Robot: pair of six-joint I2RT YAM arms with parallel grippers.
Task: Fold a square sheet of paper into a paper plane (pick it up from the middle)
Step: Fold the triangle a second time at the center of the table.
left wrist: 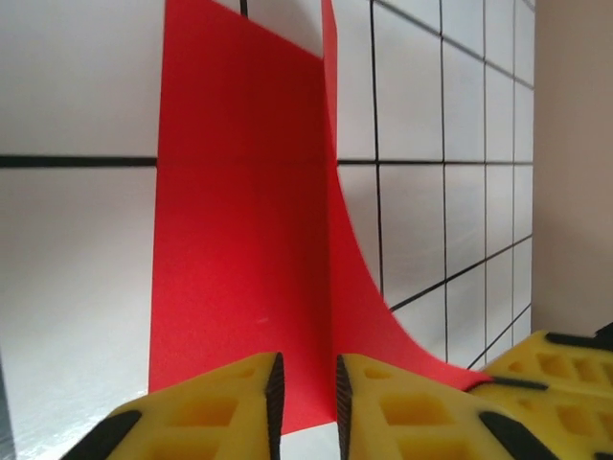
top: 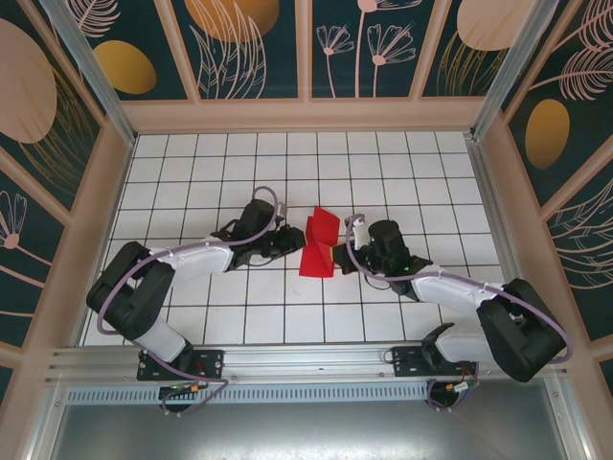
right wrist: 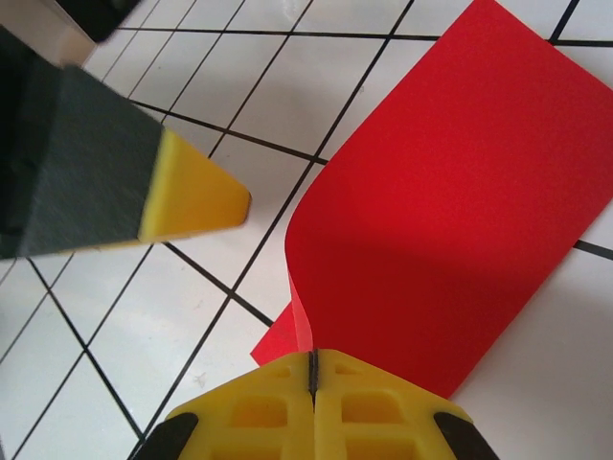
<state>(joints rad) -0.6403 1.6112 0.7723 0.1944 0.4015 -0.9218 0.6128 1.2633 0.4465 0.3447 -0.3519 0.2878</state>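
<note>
The square sheet of paper (top: 319,244) is bright red and sits mid-table, bent up into a raised crease between the two arms. My right gripper (right wrist: 312,356) is shut on the sheet's near edge, and the paper (right wrist: 460,192) curls up from the tiles into its closed jaws. My left gripper (left wrist: 306,369) stands at the opposite side with its jaws a narrow gap apart. The upright fold of the paper (left wrist: 239,240) runs into that gap, and neither pad presses on it. From above, the left gripper (top: 292,240) and right gripper (top: 337,257) flank the sheet.
White tiled floor with black grid lines (top: 239,307) spreads on all sides. Patterned walls with a beige frame (top: 306,113) enclose the back and sides. The left gripper's yellow fingertip (right wrist: 192,196) hangs close by in the right wrist view.
</note>
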